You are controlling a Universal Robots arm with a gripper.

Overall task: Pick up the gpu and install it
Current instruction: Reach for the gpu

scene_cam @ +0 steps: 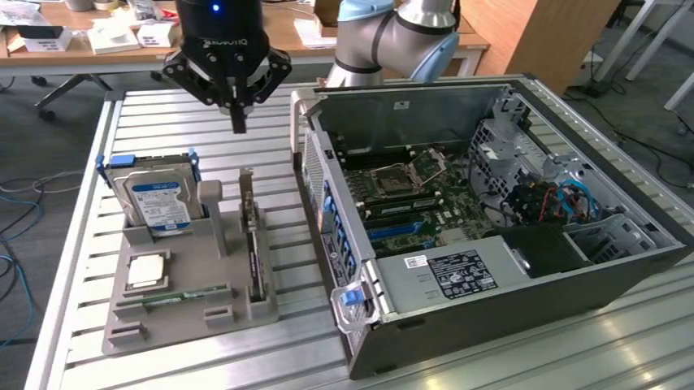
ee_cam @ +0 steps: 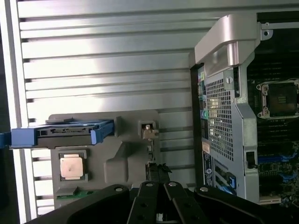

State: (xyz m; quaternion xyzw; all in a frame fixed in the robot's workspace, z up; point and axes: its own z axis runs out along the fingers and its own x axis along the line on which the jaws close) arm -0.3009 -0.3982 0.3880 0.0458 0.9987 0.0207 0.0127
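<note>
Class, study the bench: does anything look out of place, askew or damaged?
Nothing stands out. The gpu and hard drive stand upright in the grey holder; the computer case lies open beside it.

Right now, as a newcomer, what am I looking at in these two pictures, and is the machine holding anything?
It is a robot arm ending in a black gripper, a kind of claw. One picture comes from a camera off the arm; the other looks down from the arm's wrist. On the slatted metal table sit an open computer case and a grey holder carrying a hard drive, a processor chip, a green memory stick and the gpu, a thin card standing on edge. The gripper is shut, holds nothing and hangs above the table.
</note>
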